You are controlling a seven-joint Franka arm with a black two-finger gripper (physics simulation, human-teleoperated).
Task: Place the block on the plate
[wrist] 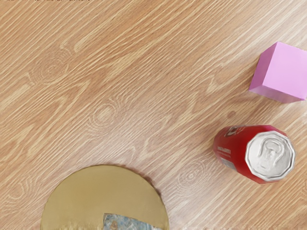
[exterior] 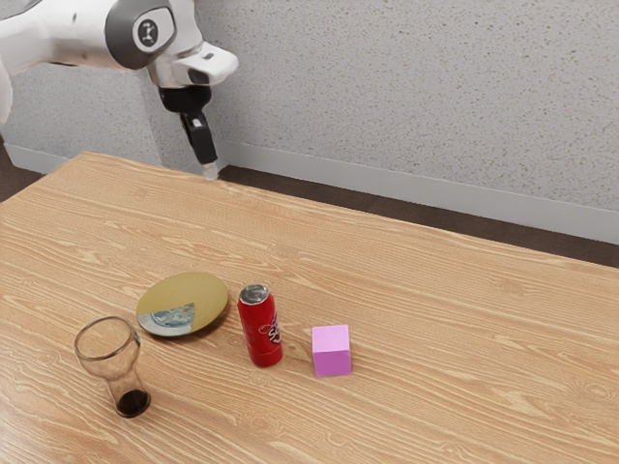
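Glass (exterior: 114, 363) upright; can (exterior: 259, 327) standing between plate (exterior: 189, 292) and block (exterior: 332, 351) (pink, flat on the counter (exterior: 474, 329)); jaws above counter level, spread or pressed together: cannot tell.

on the table (exterior: 464, 309), the can (exterior: 260, 333) stands between plate (exterior: 189, 292) and block (exterior: 332, 356), glass (exterior: 113, 364) near plate
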